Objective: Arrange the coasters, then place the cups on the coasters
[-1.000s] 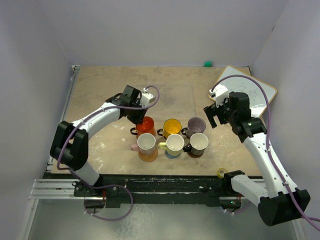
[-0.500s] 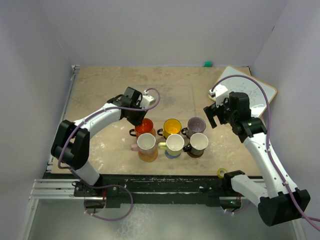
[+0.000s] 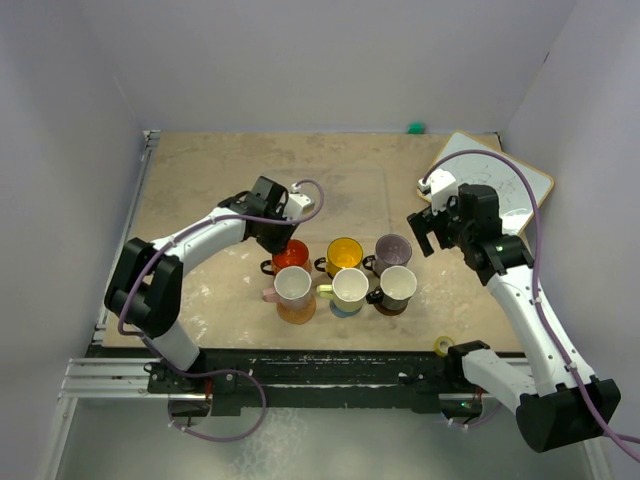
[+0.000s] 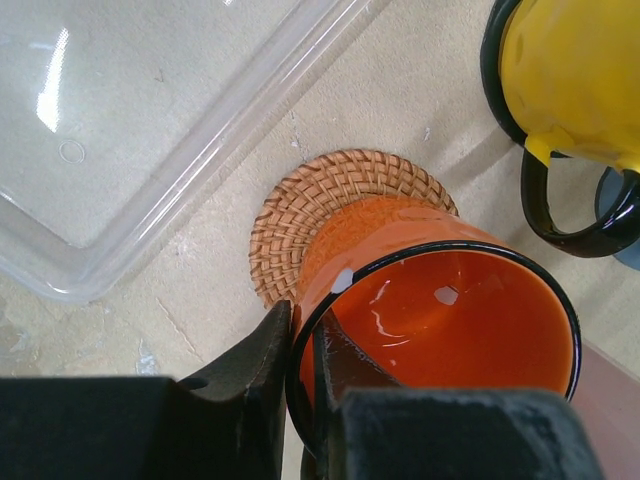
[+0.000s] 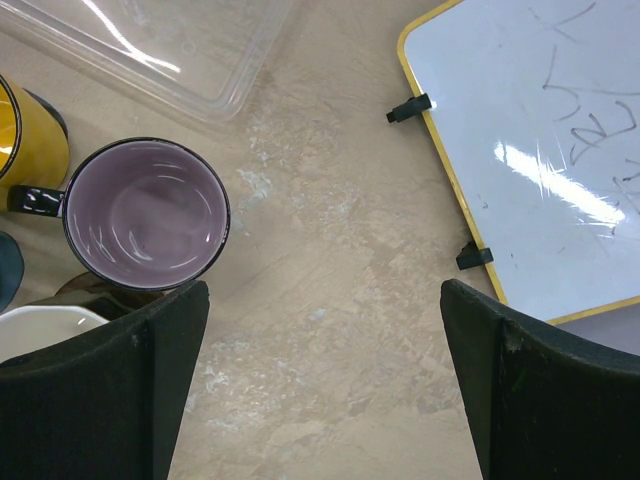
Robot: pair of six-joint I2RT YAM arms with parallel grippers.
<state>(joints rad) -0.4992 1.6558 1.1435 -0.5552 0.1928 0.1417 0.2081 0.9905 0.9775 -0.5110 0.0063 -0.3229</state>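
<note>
Pinching the red-orange cup (image 4: 440,310) with the left gripper (image 4: 300,330) — near rim wall clamped between the two fingers (image 4: 250,355), one outside, one inside the mouth. Base down on a woven orange-brown coaster (image 4: 320,205), off-centre toward 4 o'clock of the disc in the wrist view, with bare weave showing from 8 round to 1 o'clock. Cannot tell whether seated flat or slightly tipped. Yellow cup (image 4: 570,70) at 2 o'clock of it, clear tray (image 4: 150,120) at 10 o'clock.

Seen from overhead: two rows of three. Far row, 9 to 3 o'clock: red-orange, yellow, mauve-grey cup (image 3: 392,248). Near row: pink cup (image 3: 294,285) on a second orange-brown coaster (image 3: 297,314), then pale yellow-green cup (image 3: 350,287), then black cup (image 3: 397,285).

Right gripper (image 5: 320,380) spread wide, gripping nothing — above bare table (image 5: 330,300) at 3 o'clock of the mauve-grey cup, whiteboard (image 5: 540,140) at 1 o'clock.
</note>
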